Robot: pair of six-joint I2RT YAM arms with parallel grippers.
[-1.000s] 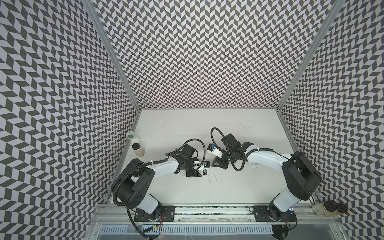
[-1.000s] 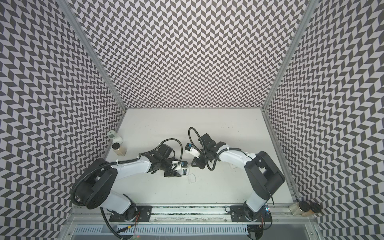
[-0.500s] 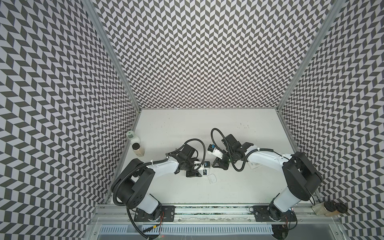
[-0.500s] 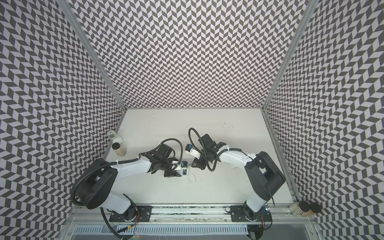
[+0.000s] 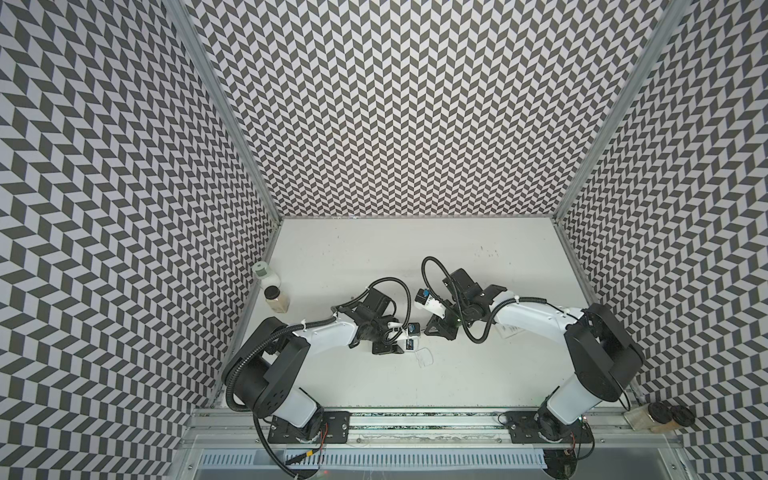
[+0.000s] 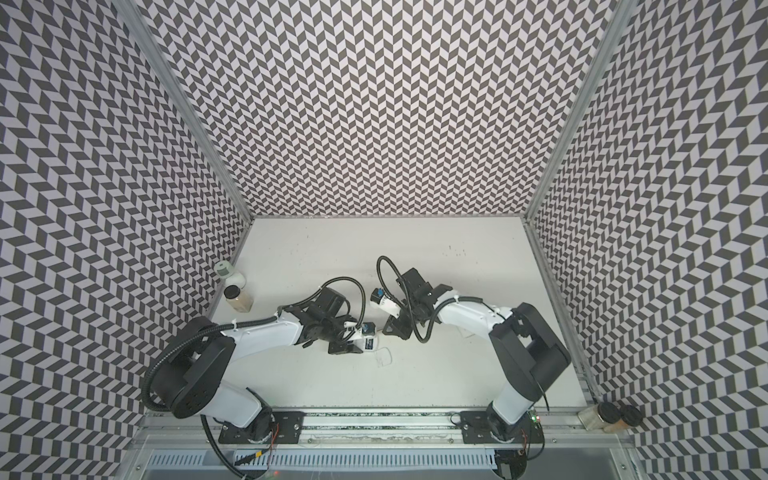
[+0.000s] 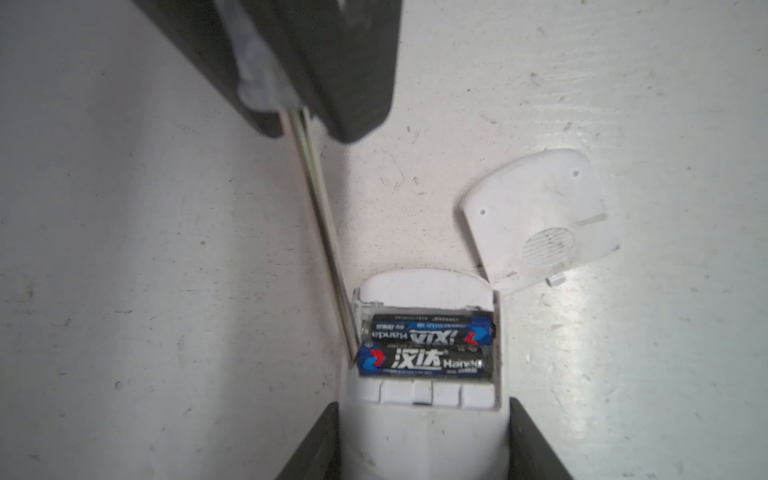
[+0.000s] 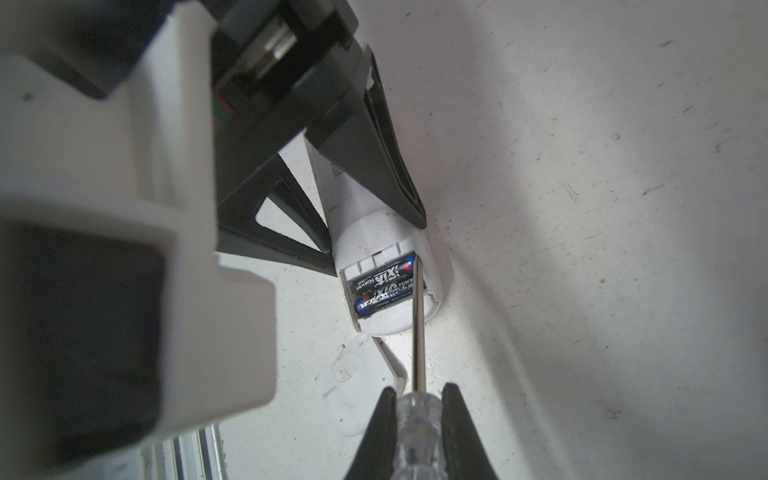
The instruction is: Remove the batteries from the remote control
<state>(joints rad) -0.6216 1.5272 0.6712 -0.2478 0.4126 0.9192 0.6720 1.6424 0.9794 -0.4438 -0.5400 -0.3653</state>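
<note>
My left gripper (image 7: 422, 407) is shut on the white remote control (image 7: 424, 432), one finger on each side of its body. The battery bay is open, and two black-and-blue batteries (image 7: 428, 332) (image 7: 424, 363) lie side by side in it. My right gripper (image 8: 419, 392) is shut on the clear handle of a screwdriver (image 8: 417, 432). Its metal shaft (image 8: 419, 324) reaches to the end of the batteries (image 8: 382, 291) at the bay's edge. In both top views the two grippers (image 5: 405, 338) (image 5: 430, 331) meet at mid-table over the remote (image 6: 369, 336).
The detached white battery cover (image 7: 536, 216) lies flat on the table just past the remote's end (image 5: 424, 357). Two small bottles (image 5: 262, 272) (image 5: 276, 299) stand by the left wall. Jars (image 5: 660, 415) sit outside the enclosure at the front right.
</note>
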